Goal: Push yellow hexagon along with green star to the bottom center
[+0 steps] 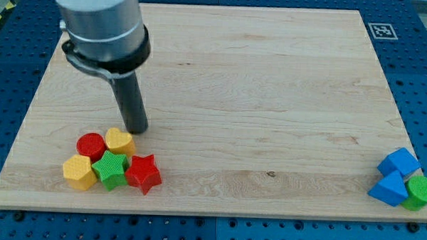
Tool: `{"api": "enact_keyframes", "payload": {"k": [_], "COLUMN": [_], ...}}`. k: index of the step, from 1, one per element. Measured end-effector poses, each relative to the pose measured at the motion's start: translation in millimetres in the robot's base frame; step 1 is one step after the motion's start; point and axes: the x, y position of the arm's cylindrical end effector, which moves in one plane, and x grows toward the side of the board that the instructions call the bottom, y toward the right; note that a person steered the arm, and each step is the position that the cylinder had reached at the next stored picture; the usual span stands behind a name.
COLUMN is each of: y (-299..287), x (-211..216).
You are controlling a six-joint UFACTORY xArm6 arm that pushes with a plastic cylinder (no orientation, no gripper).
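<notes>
Near the desk's (221,92) bottom-left corner, five blocks sat clustered: cylinder (91,144), heart (119,140), hexagon (78,172), two stars (111,169) (143,172). My tip (137,131) stood just above the heart. Three blocks (398,163) (389,189) (420,191) huddled at the bottom-right corner.

My tip (137,129) stands on the worktop (271,101) just above the yellow heart (119,141), at or very near its upper edge. Cluster at the view's bottom left: red cylinder (91,145) left of the heart, green star (111,169) below both, yellow hexagon (78,172) touching the star's left, red star (143,172) touching its right. At the view's bottom right: two blue blocks (398,163) (389,189) beside a green cylinder (420,191).
</notes>
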Motion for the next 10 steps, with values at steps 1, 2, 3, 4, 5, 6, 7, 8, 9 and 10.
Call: {"api": "enact_keyframes", "payload": {"k": [1, 2, 3, 4, 5, 6, 7, 8, 9, 10], "y": [-57.9, -119.0, -130.4, -130.3, -114.5, -63.1, -8.8, 15.3, 18.6, 52.2], "x": [-24.5, -10.8, 29.0, 70.8, 97.3, 102.9, 90.6, 74.5, 74.3, 68.5]}}
